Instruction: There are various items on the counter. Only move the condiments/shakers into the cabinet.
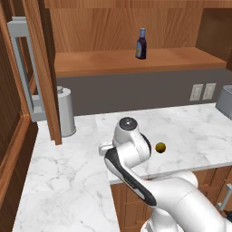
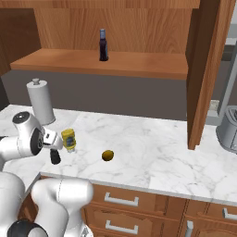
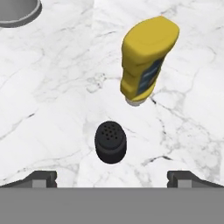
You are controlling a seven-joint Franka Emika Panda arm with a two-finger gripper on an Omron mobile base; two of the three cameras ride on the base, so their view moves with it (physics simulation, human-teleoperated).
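Wide open and holding nothing, the gripper (image 3: pixel 111 177) hangs over the veined marble counter (image 3: pixel 52 109), the squat black shaker (image 3: pixel 110 142) with its perforated top below and ahead of its fingertips and the glossy yellow squeeze bottle (image 3: pixel 146 59) just beyond.

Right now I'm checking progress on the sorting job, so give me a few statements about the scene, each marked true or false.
1. The dark bottle with a blue cap stands upright on the wooden cabinet shelf. True.
2. The yellow squeeze bottle is on that shelf too. False: it is on the white marble counter.
3. The short black shaker is clamped in the gripper. False: the fingers are spread wide, holding nothing.
4. The small yellow-brown ball sits on the counter. True.
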